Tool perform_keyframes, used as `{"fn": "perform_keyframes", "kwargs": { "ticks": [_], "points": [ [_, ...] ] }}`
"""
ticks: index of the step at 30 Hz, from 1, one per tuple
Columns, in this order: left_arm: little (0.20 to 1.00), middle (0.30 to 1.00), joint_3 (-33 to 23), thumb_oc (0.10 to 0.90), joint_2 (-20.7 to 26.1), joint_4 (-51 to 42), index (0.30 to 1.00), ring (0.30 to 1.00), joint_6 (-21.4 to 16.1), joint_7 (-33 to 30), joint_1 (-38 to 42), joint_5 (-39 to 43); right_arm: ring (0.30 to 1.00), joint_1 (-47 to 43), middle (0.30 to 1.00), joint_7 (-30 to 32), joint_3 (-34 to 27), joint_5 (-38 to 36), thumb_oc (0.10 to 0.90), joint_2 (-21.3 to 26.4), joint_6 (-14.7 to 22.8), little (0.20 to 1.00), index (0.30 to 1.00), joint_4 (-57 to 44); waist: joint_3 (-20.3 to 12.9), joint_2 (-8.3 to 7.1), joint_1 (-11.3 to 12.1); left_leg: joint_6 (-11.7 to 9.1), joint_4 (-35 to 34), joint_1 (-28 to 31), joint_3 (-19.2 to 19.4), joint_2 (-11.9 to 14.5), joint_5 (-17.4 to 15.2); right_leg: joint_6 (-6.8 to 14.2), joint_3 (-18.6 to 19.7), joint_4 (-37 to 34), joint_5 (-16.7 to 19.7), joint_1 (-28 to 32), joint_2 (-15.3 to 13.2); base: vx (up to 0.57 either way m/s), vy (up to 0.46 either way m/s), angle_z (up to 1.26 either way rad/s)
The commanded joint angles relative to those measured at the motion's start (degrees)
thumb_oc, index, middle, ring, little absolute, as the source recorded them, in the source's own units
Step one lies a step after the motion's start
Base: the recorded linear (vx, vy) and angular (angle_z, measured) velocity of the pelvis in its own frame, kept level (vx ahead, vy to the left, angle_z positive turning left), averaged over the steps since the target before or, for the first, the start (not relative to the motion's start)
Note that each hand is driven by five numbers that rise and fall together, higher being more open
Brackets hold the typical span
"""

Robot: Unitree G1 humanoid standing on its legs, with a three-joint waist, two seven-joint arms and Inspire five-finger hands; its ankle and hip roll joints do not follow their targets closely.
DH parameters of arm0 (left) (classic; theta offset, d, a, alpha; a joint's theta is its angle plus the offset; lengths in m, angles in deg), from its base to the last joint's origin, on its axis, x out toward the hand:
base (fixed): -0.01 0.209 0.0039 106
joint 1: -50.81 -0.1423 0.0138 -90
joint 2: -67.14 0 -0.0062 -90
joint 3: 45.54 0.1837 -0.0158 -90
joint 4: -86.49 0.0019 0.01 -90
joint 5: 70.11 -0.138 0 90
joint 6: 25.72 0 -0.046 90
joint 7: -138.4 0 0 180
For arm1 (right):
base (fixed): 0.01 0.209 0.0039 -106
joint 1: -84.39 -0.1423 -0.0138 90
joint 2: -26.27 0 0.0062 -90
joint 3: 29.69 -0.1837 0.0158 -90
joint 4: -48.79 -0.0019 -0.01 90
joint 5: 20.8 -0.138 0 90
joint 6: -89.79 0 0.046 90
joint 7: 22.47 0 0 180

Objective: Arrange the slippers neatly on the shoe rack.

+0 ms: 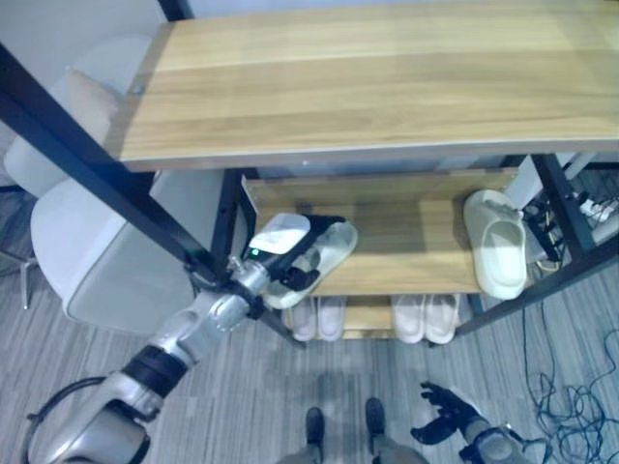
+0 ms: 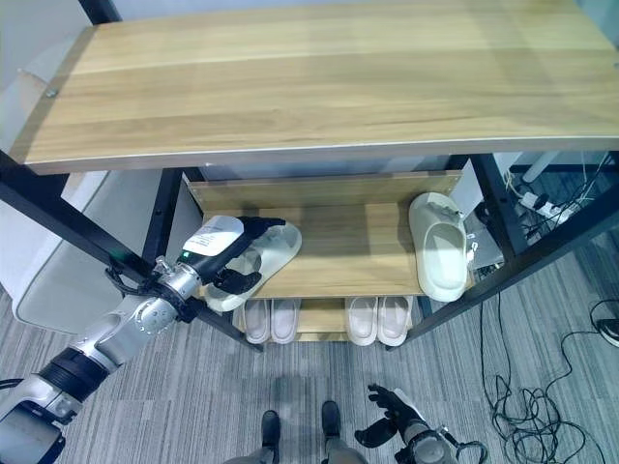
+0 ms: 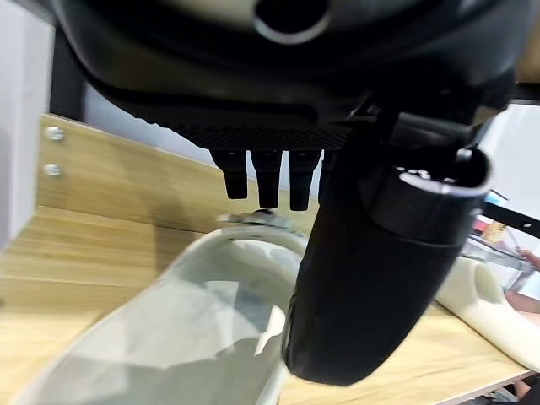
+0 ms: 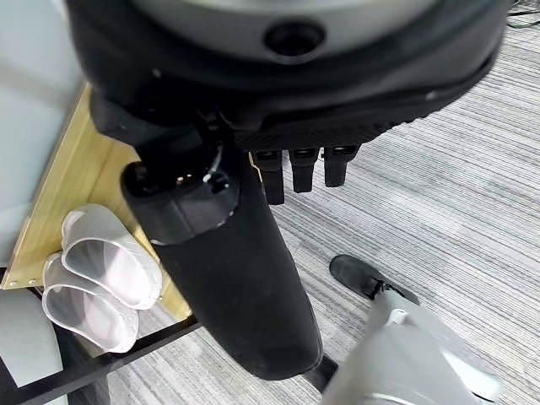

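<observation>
Slipper, smooth pale foam, gripped by left robot hand on wooden shelf.

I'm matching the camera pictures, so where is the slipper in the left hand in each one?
Left eye view: held slipper, middle shelf's left end, in the left hand.
Right eye view: same spot.
Left wrist view: slipper just past the fingers.
Shared landmark: the other slipper at that shelf's right end.
</observation>
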Motion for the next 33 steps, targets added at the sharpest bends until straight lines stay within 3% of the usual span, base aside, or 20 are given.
{"fn": "perform_keyframes", "kwargs": {
  "ticks": [1,10,11,12,27,33],
  "points": [
    [0.9,0.9,-3.7,0.8,2.4,1.8,0.9,0.9,-1.5,-5.0,9.5,-1.7,0.9,0.9,0.9,0.0,0.3,-0.5,0.8,2.3,3.1,0.9,0.9,-4.5,-3.2,-2.11,-0.6,-3.1,-0.5,-0.8,-0.4,0.1,-2.1,5.5,-1.4,0.1,-2.8,0.4,-2.6,0.0,0.0,0.0],
    [0.9,0.9,-2.0,0.8,1.0,6.3,0.9,0.9,-0.5,-4.9,12.2,-1.7,0.9,0.3,0.9,0.2,1.1,-0.4,0.8,1.6,3.2,0.9,0.9,-4.5,-3.1,-2.52,-1.1,-3.0,-0.5,-0.7,-0.6,0.2,-2.3,5.5,-1.4,0.1,-2.9,0.2,-2.5,0.0,0.001,0.0],
    [0.815,0.815,-1.8,0.744,0.6,6.8,0.815,0.815,-0.4,-4.8,12.6,-1.3,0.9,0.3,0.9,0.2,1.1,-0.4,0.8,1.5,3.1,0.9,0.9,-4.4,-3.1,-2.58,-1.1,-3.0,-0.5,-0.7,-0.5,0.3,-2.3,5.5,-1.4,0.1,-2.9,0.2,-2.5,0.0,0.0,0.0],
    [0.3,0.3,-1.6,0.4,0.2,7.3,0.3,0.3,-0.4,-4.6,13.0,-1.0,0.9,0.2,0.9,0.3,1.1,-0.4,0.8,1.4,3.1,0.9,0.9,-4.3,-3.1,-2.65,-1.2,-3.0,-0.5,-0.8,-0.5,0.3,-2.2,5.5,-1.4,0.1,-2.9,0.1,-2.5,0.0,0.0,0.0],
    [0.3,0.3,-1.7,0.4,-4.4,6.0,0.3,0.3,-0.8,-3.6,13.5,2.4,0.9,0.2,0.9,0.8,0.5,-0.9,0.8,1.2,3.1,0.9,0.9,-6.1,-3.1,-2.92,-1.6,-3.0,-0.5,-0.3,-0.1,0.4,-2.6,5.4,-0.7,0.1,-3.1,0.1,-2.3,0.0,-0.001,-0.01],
    [0.3,0.3,-2.4,0.4,-8.8,5.0,0.3,0.3,-0.7,-3.6,12.3,4.4,0.9,0.4,0.9,1.1,0.5,-0.5,0.8,0.8,2.8,0.9,0.9,-6.2,-2.8,-2.67,-1.7,-3.1,-0.5,-0.3,0.2,0.4,-2.5,5.3,-0.7,0.1,-3.1,0.0,-2.3,-0.01,-0.006,-0.02]
  ]
}}
